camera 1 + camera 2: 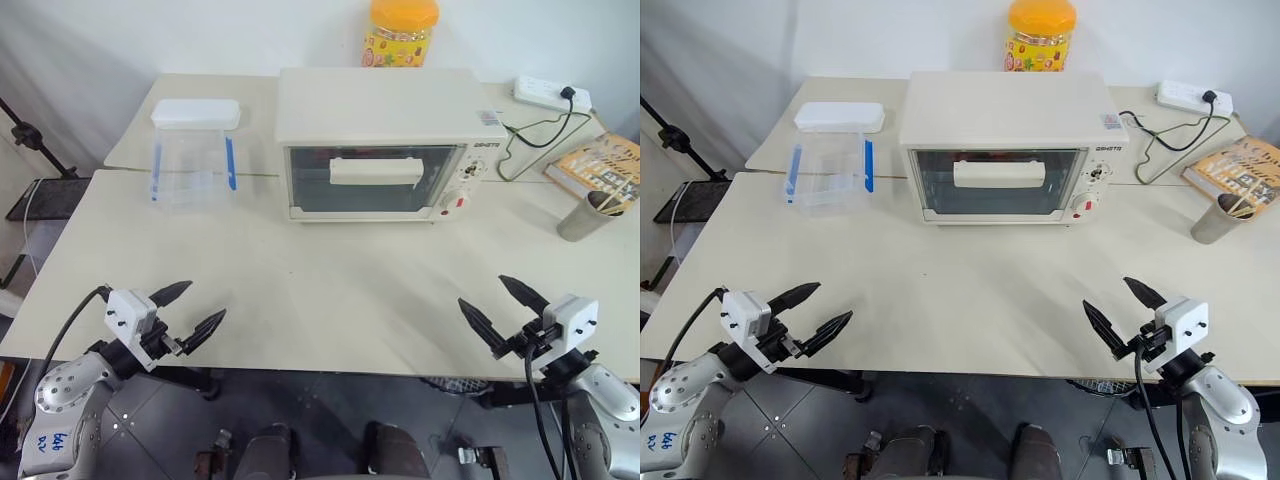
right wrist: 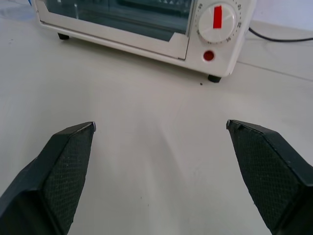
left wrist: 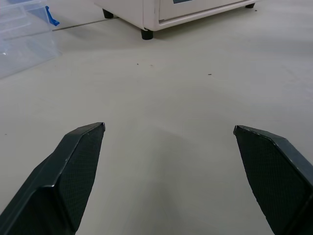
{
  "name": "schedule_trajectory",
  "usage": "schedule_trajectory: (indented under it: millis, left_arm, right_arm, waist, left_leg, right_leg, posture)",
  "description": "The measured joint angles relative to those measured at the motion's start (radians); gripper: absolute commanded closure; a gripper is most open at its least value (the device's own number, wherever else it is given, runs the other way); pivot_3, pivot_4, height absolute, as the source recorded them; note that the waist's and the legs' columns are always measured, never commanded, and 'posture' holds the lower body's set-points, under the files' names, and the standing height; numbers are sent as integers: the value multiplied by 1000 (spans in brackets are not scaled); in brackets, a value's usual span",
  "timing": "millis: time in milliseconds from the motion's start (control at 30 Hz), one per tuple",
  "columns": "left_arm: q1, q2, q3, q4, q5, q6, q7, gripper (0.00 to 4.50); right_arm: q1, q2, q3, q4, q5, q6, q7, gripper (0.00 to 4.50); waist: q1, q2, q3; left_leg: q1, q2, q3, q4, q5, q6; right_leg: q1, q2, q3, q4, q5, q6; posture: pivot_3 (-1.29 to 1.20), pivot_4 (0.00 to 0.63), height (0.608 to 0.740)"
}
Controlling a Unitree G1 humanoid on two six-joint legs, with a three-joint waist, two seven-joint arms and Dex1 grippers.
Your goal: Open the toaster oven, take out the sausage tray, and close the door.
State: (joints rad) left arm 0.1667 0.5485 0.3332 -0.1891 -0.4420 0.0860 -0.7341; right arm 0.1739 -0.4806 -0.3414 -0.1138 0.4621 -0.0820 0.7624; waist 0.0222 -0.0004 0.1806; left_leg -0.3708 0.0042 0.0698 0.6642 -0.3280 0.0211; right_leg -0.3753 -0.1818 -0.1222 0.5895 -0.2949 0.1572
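Note:
The cream-white toaster oven [image 1: 385, 140] stands at the back middle of the table, its glass door [image 1: 368, 180] shut and the cream bar handle [image 1: 376, 171] across it. The sausage tray is hidden inside. Side knobs and a red button [image 2: 209, 55] sit on the oven's right. My left gripper [image 1: 190, 312] hangs open over the table's near left edge, nothing between its fingers. My right gripper [image 1: 502, 310] hangs open over the near right edge, also empty. Both are far in front of the oven.
A clear plastic box with blue clips [image 1: 193, 152] stands left of the oven. Behind the oven is an orange-lidded jar [image 1: 401, 32]. At the right are a power strip [image 1: 552, 95] with cable, a book [image 1: 598, 165] and a metal cup [image 1: 589, 215].

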Motion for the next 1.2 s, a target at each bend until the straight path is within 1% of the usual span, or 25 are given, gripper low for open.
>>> schedule_trajectory:
  millis: [100, 133, 167, 267, 300, 433, 533, 633, 800, 933, 1067, 1200]
  left_arm:
    - [-5, 0, 1, -1, -2, 6, 1, 25]
    - [-11, 3, 2, -1, -22, 33, 0, 25]
    - [-22, 9, 3, -3, -51, 68, -7, 25]
    - [-79, 63, 34, -24, -252, 234, -62, 25]
    - [-112, 78, 53, -41, -302, 264, -74, 25]
    - [-220, 113, 79, -92, -400, 324, -97, 25]
    - [-265, 114, 49, -116, -450, 389, -98, 25]
    - [-304, 102, 24, -131, -481, 431, -88, 25]
    - [-348, 82, -6, -150, -493, 456, -75, 25]
    - [-364, 77, -13, -150, -494, 458, -72, 25]
    - [-355, 56, -18, -150, -488, 456, -67, 25]
    - [-346, 48, -19, -148, -469, 445, -65, 25]
  right_arm:
    - [-17, 0, 19, 6, 14, 20, 24, 0]
    - [-37, 0, 28, 4, 33, 43, 35, 0]
    - [-60, -1, 37, -4, 55, 72, 41, 0]
    - [-156, -19, 80, -79, 161, 221, 45, 0]
    - [-199, -23, 91, -113, 201, 271, 38, 0]
    - [-353, -46, 124, -153, 283, 416, 19, 0]
    - [-457, -52, 142, -116, 294, 483, 1, 0]
    - [-535, -52, 143, -52, 282, 499, -8, 0]
    - [-625, -47, 171, 53, 234, 493, 15, 0]
    - [-706, -31, 187, 113, 195, 468, 37, 0]
    - [-729, -6, 213, 130, 164, 432, 71, 0]
    - [-728, -19, 228, 130, 152, 430, 146, 0]
  waist:
    - [0, 0, 0]
    - [-1, 0, 0]
    - [-2, 0, 0]
    - [-8, 0, 0]
    - [-10, 0, 0]
    - [-8, 0, 0]
    - [-5, 0, 0]
    - [-3, 0, 0]
    - [-4, 0, 1]
    - [-16, 0, 1]
    - [-24, 0, 1]
    - [-24, 0, 1]
  left_leg:
    - [0, 0, 0, 0, 0, 0]
    - [0, 0, 0, 0, 0, 0]
    - [0, 1, 0, 1, 0, 0]
    - [-1, 3, -1, 2, 0, 0]
    - [0, 4, -1, 2, 0, 0]
    - [-1, 2, -1, 2, -1, 0]
    - [-1, -3, -1, 2, -1, 0]
    - [-2, -4, -1, 2, -1, 0]
    - [-2, -4, 0, 3, -1, 0]
    - [-2, -3, 0, 3, -1, 0]
    - [-2, -3, 0, 2, -1, 0]
    - [-2, -3, 0, 3, -1, 0]
  right_leg:
    - [0, 0, 0, 0, 0, 0]
    - [0, 0, 0, 0, 0, 0]
    - [0, 0, 0, 1, 0, 0]
    - [0, 1, 0, 2, 0, 0]
    - [0, 2, 0, 2, 0, 0]
    - [0, 1, 0, 1, 0, 0]
    - [0, 1, -1, 1, 0, 0]
    - [0, 2, -1, 0, 0, 0]
    - [0, 2, -1, 1, 0, 0]
    - [-1, 2, -1, 0, 0, 0]
    - [-1, 2, -2, 0, 0, 0]
    - [-1, 2, -2, 0, 0, 0]
  posture:
    - [0, 150, 740]
    - [0, 150, 740]
    - [0, 150, 740]
    - [0, 150, 740]
    - [0, 150, 740]
    - [0, 150, 740]
    - [0, 150, 740]
    - [0, 150, 740]
    - [0, 150, 740]
    - [0, 150, 740]
    - [0, 150, 740]
    - [0, 150, 740]
